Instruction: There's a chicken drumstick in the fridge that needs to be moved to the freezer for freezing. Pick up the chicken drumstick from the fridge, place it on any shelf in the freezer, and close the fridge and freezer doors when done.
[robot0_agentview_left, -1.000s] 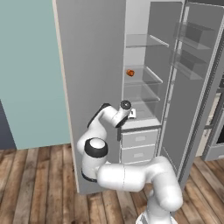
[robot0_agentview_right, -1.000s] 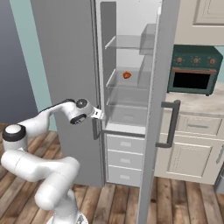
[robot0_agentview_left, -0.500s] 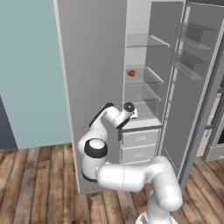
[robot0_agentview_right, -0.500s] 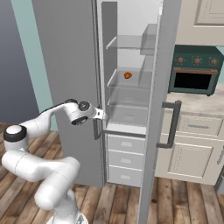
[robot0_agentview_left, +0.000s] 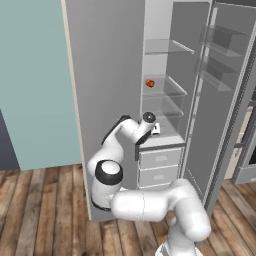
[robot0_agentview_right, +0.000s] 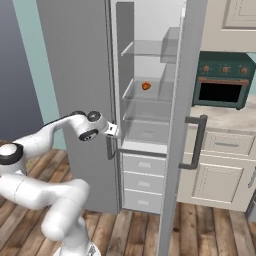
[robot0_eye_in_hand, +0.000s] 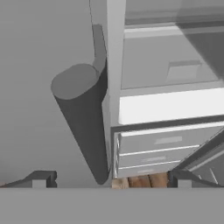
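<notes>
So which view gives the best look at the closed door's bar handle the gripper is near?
The hand view: the dark bar handle stands large beyond the open finger tips. Both base views show it as a thin dark bar beside the gripper.

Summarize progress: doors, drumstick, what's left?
Done: the right door stands open. In hand: the open gripper sits short of the handle of the closed left door, not clamped. Left: open that door, move the drumstick, shut both doors. A small orange-red item sits on an open shelf.
</notes>
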